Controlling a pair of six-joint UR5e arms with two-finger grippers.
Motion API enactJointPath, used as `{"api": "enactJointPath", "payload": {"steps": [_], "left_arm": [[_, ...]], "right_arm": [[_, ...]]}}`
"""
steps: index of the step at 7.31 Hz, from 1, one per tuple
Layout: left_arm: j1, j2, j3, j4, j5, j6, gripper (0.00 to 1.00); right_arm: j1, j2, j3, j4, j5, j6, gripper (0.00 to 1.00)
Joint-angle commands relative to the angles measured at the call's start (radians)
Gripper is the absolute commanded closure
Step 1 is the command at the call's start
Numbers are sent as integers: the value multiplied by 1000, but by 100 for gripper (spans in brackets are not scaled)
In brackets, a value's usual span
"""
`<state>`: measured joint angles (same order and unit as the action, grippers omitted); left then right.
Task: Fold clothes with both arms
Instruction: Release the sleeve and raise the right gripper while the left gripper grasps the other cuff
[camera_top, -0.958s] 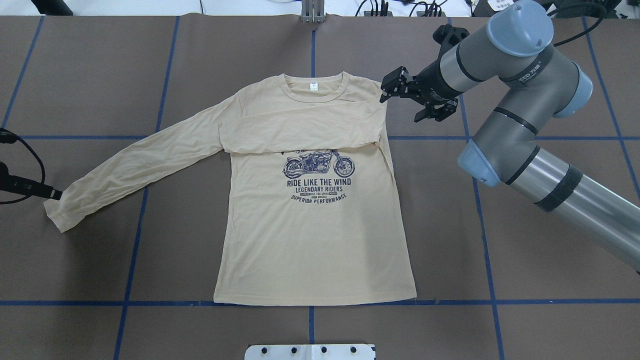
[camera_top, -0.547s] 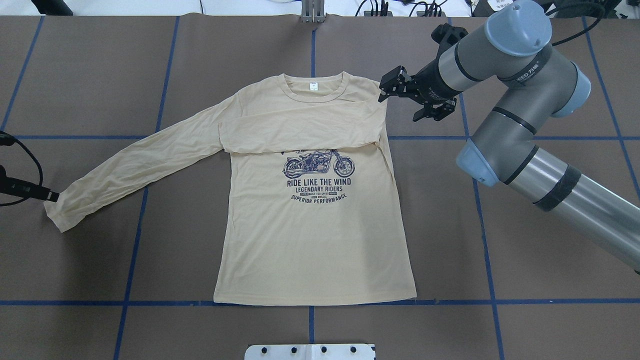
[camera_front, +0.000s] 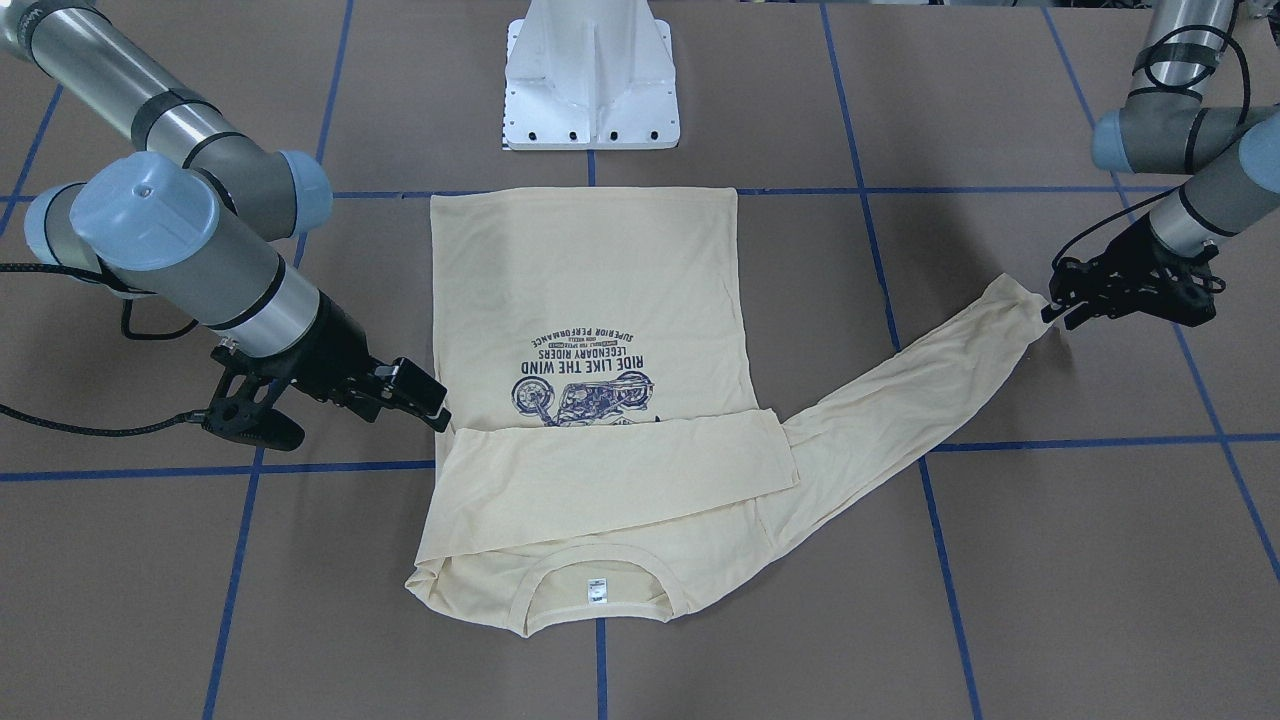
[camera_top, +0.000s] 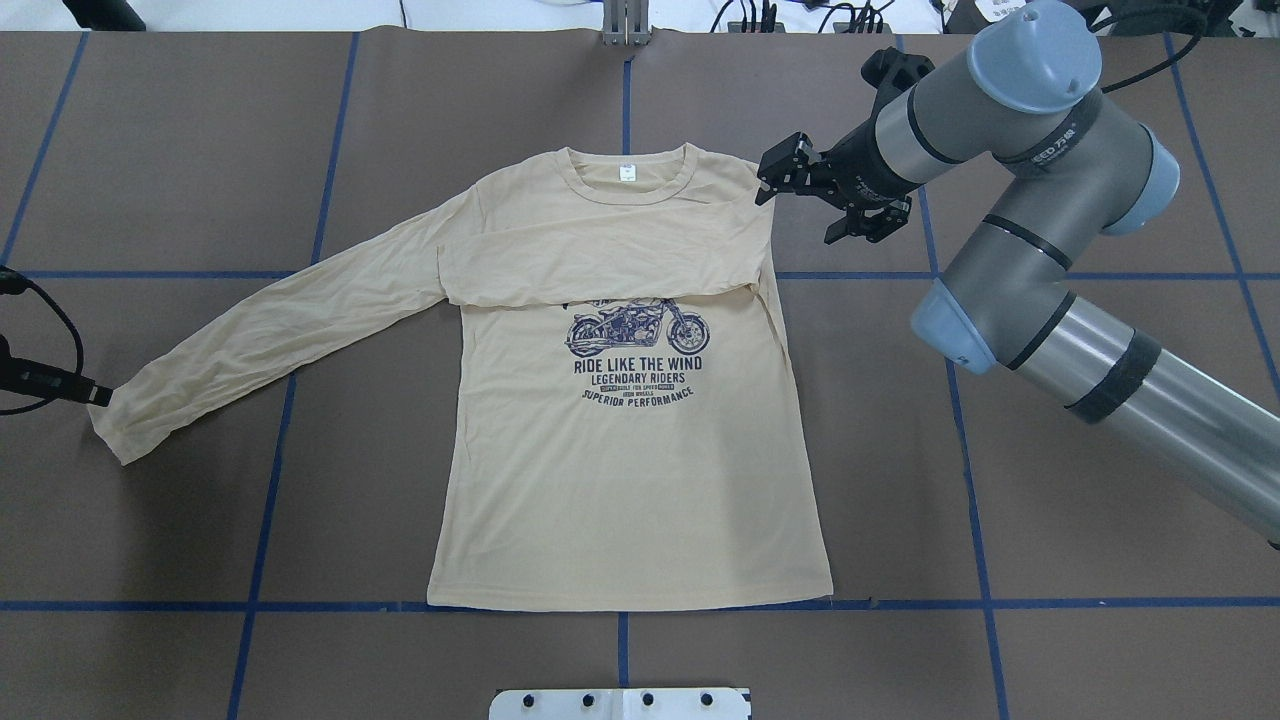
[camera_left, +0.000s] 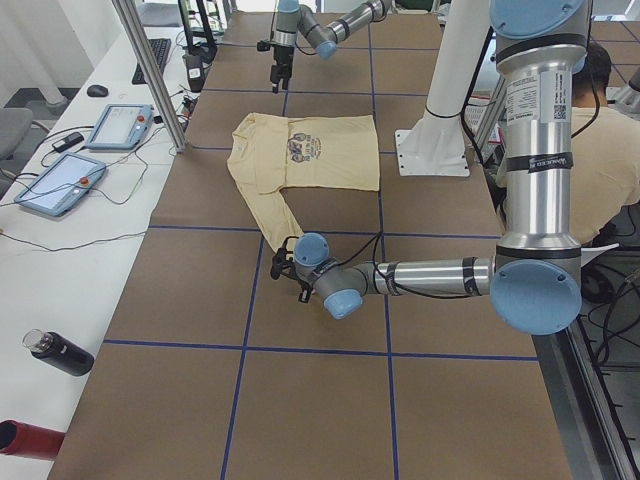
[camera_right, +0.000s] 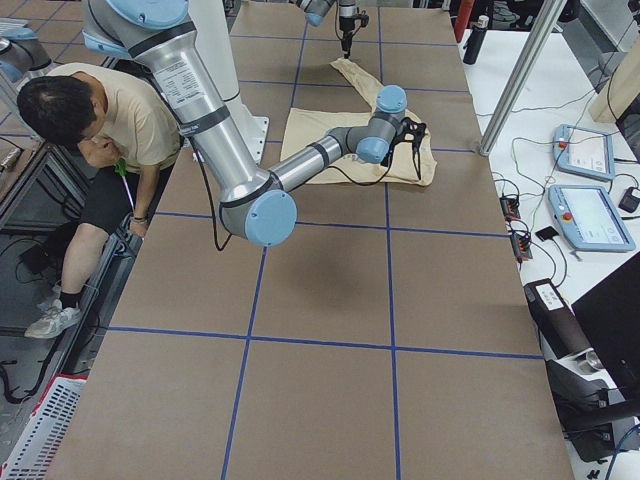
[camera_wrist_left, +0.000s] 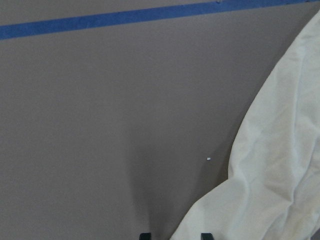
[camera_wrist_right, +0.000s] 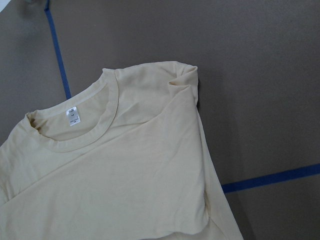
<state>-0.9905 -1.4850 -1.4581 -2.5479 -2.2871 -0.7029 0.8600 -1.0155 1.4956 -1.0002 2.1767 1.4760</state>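
Observation:
The cream-yellow T-shirt (camera_top: 630, 480) lies flat, print up, neck label (camera_top: 627, 172) at the far side. Its right sleeve (camera_top: 600, 260) is folded across the chest. Its left sleeve (camera_top: 280, 320) stretches out to the left. My left gripper (camera_top: 100, 397) sits at that sleeve's cuff, low on the table. In the left wrist view its fingertips (camera_wrist_left: 145, 235) stand apart, with the cloth (camera_wrist_left: 280, 175) beside one. My right gripper (camera_top: 768, 182) hovers just off the shirt's right shoulder, open and empty. It also shows in the front view (camera_front: 440, 410). The right wrist view shows the shoulder and collar (camera_wrist_right: 125, 175) but no fingers.
The white pedestal base (camera_front: 590, 80) stands near the shirt's hem. Blue tape lines (camera_top: 960, 604) cross the brown table. A seated person (camera_right: 80, 120) is beside the table. Tablets (camera_left: 60, 180) and a bottle (camera_left: 60, 352) lie on a side bench.
My left gripper has barely moved and is still at the cuff. The right gripper has stayed just off the shoulder. The shirt has stayed put.

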Motion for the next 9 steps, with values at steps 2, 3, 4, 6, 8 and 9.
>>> {"api": "enactJointPath", "payload": {"steps": [2, 3, 4, 6, 8, 9], "left_arm": [[1, 14, -1, 0, -2, 0, 62], [1, 14, 1, 0, -2, -1, 65], [1, 14, -1, 0, -5, -4, 74], [3, 11, -1, 0, -8, -4, 98], [4, 11, -4, -2, -9, -4, 100], [3, 14, -22, -2, -14, -7, 100]], "right_arm": [[-1, 0, 2, 0, 0, 1, 1], [-1, -2, 0, 0, 0, 1, 1], [-1, 0, 2, 0, 0, 1, 1], [-3, 2, 0, 0, 0, 1, 1], [-3, -2, -2, 0, 0, -2, 1], [-1, -2, 0, 0, 2, -3, 1]]}}
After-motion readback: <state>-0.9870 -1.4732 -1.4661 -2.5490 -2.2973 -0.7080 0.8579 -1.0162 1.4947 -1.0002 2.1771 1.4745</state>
